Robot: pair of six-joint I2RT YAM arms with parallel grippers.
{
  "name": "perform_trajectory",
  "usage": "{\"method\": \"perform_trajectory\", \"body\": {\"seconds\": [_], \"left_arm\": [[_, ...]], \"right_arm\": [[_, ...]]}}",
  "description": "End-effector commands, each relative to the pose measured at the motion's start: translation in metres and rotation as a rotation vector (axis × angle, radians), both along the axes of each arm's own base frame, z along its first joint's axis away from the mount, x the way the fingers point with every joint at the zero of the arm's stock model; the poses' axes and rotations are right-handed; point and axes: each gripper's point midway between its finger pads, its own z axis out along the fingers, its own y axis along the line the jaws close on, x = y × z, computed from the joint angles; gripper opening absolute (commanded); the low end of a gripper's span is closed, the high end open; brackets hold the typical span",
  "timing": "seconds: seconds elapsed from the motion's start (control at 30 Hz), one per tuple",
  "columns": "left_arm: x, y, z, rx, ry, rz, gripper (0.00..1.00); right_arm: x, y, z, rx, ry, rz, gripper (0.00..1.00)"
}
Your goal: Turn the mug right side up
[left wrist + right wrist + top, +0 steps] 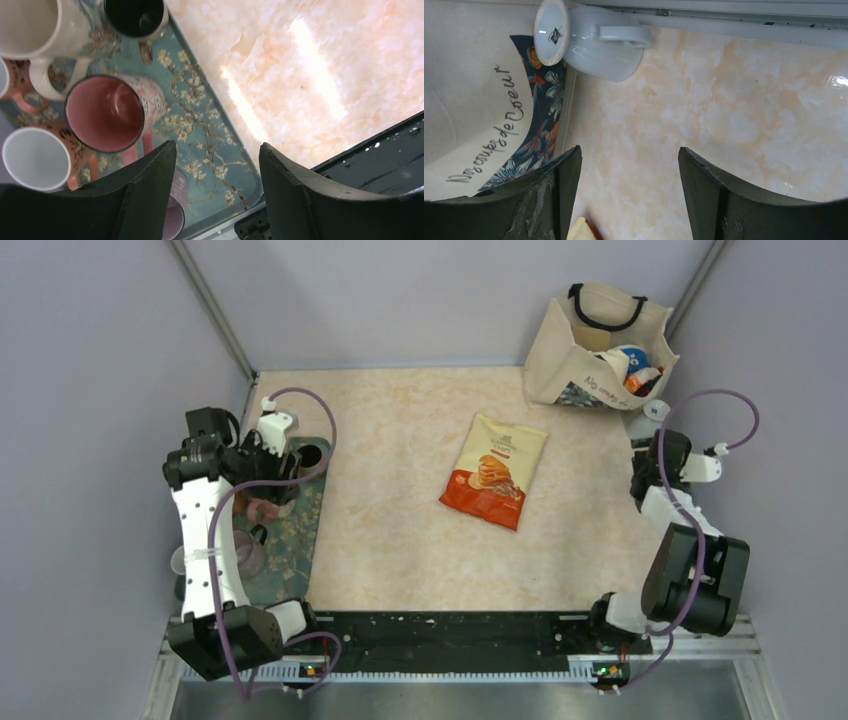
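A small pale white mug (594,42) stands upside down on the table, base up, against the tote bag (474,100); it also shows in the top view (655,410). My right gripper (629,152) is open and empty, a short way in front of the mug, not touching it; in the top view it (648,447) sits at the right edge. My left gripper (217,150) is open and empty above the floral tray (210,150), far from that mug; in the top view it (268,472) is at the left.
The tray (300,540) holds several upright mugs: pink (107,112), white (35,25), black (135,17), orange (35,157), lilac (172,215). A chip bag (495,470) lies mid-table. The tote bag (595,345) stands back right. Walls close in on both sides.
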Motion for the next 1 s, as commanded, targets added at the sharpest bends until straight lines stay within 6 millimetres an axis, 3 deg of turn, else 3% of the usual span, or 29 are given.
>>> {"method": "perform_trajectory", "body": {"seconds": [0.0, 0.27, 0.6, 0.73, 0.97], "left_arm": [[0.023, -0.019, 0.028, -0.05, -0.08, -0.001, 0.67], [0.035, -0.037, 0.021, -0.073, -0.083, -0.04, 0.67], [0.04, -0.036, 0.008, -0.048, -0.05, -0.044, 0.66], [0.043, -0.036, 0.002, -0.049, -0.03, -0.048, 0.66], [0.05, -0.042, 0.002, -0.075, -0.024, -0.059, 0.66]], "right_arm": [[0.031, -0.015, 0.03, 0.014, -0.188, -0.008, 0.69], [0.058, -0.027, 0.04, -0.004, -0.307, -0.006, 0.66], [0.087, -0.047, 0.039, 0.047, -0.341, -0.042, 0.61], [0.099, -0.051, 0.027, 0.061, -0.285, -0.043, 0.61], [0.1, -0.058, 0.015, 0.093, -0.264, -0.097, 0.58]]}}
